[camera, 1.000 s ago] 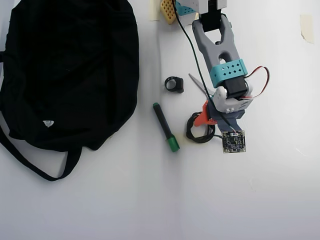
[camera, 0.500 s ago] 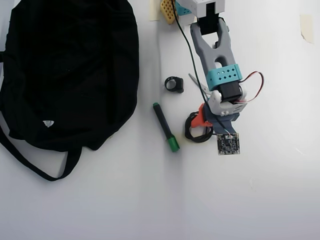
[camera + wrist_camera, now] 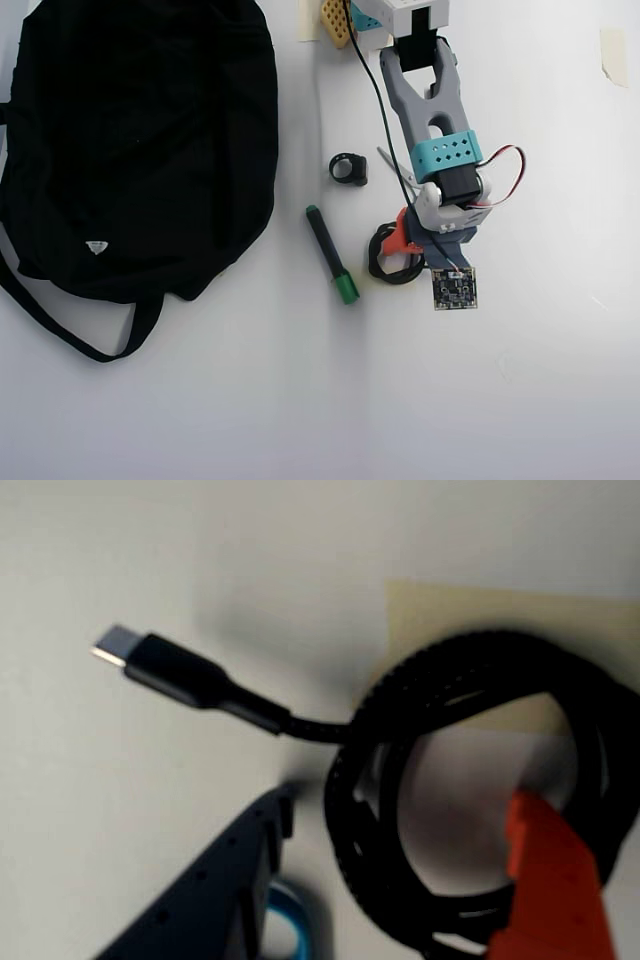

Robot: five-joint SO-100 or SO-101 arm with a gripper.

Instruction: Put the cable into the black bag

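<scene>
Overhead view: my arm reaches down from the top edge over a white table (image 3: 520, 400), and my claw (image 3: 400, 243) sits right over the cable (image 3: 385, 268).
Cable: a small black coil lying flat on the table, right of the marker (image 3: 331, 254) and well apart from the bag (image 3: 140, 140).
Wrist view of the cable: the coil (image 3: 380, 810) fills the right side, its braided turns resting partly on a pale yellow paper patch (image 3: 460, 615); the loose end runs up-left to a plug (image 3: 150, 658) with a light metal tip.
Claw: my jaws stand apart, the orange finger (image 3: 550, 880) inside the coil's loop, the dark blue finger (image 3: 215, 890) outside it on the plug side. I grip nothing yet; whether the orange finger touches the cord I cannot tell.
Bag: large, black, far left of the cable, with a strap (image 3: 70, 330) looping below it and a small white tag (image 3: 96, 246).
Marker: black with a green cap, between bag and cable.
Ring (image 3: 348, 168): small, black, just above the marker.
</scene>
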